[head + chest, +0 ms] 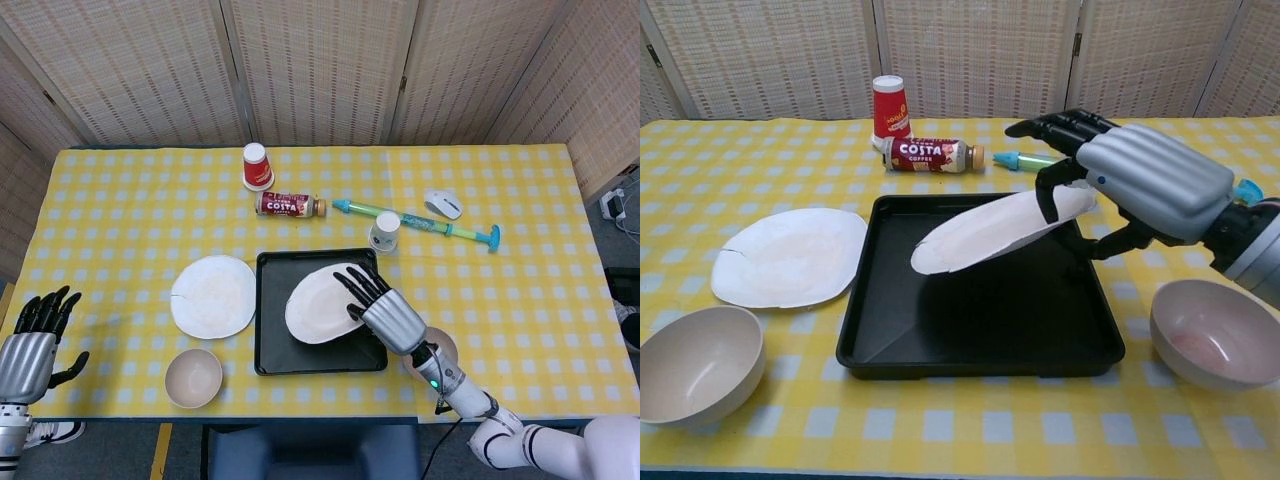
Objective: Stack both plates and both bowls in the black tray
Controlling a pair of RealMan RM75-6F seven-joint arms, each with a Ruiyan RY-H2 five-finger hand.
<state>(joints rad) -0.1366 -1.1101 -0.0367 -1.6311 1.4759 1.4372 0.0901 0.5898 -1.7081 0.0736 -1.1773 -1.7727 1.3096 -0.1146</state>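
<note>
My right hand [385, 312] [1140, 180] holds a white plate [318, 303] [990, 231] by its right edge, tilted, above the black tray [275, 345] [980, 320]. A second white plate [212, 296] [790, 256] lies on the cloth left of the tray. One beige bowl [193, 377] [695, 363] sits at the front left. The other bowl [1212, 332], pink-stained inside, sits right of the tray and is mostly hidden by my arm in the head view. My left hand [28, 345] hovers open at the table's left front corner, fingers apart.
Behind the tray lie a Costa coffee bottle [289, 206] [932, 154], a red cup [257, 166] [890, 108], a white paper cup [384, 233], a green-blue water squirter [420, 221] and a computer mouse [443, 204].
</note>
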